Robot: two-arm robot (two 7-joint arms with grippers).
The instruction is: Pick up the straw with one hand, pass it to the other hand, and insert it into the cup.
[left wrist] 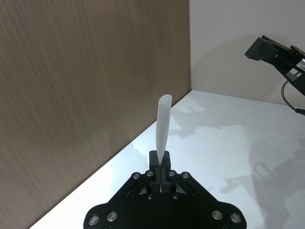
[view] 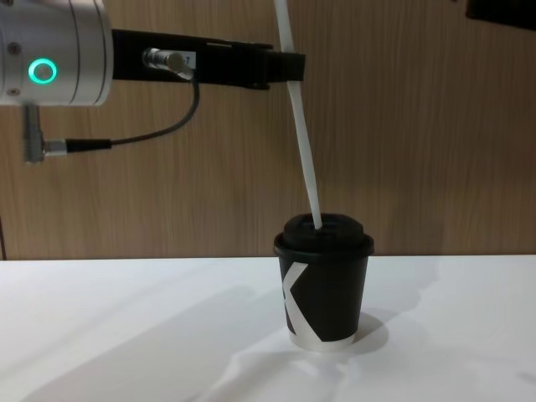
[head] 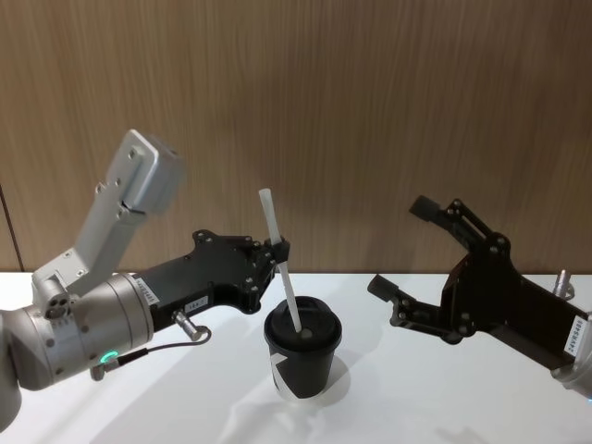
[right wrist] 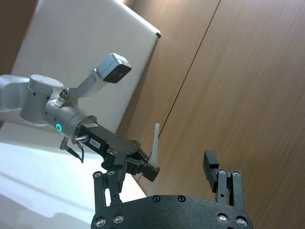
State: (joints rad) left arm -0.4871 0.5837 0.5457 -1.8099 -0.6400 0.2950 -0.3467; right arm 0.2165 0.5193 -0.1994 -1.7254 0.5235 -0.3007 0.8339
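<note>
your left gripper [head: 278,251] is clamped on the straw [head: 280,264], pinching it above its middle, and the lower tip is already down at the lid of the cup [head: 303,352]. the chest view shows the straw [view: 301,126] leaning, its top tilted toward your left, with the tip meeting the dome of the cup [view: 323,280] at the lid's hole. how deep it has gone i can't tell. that high grip makes sense: it leaves a long free end to feed downward before the fingers get near the lid.

the cup stands on the white tabletop [head: 444,398] near the middle, closer to the front edge than to the wooden wall behind. bare surface lies on both sides of it, so nothing is there to bump.

your right gripper [head: 421,257] hangs off to the right, jaws spread wide and holding nothing, well apart from cup and straw. from its own wrist view the right gripper [right wrist: 167,183] looks across at the left gripper [right wrist: 147,168] and the straw [right wrist: 155,143].

i'd judge the next move is a downward push, straightening the straw as it goes. watch the lean: pushing along it could nudge the light cup sideways.
</note>
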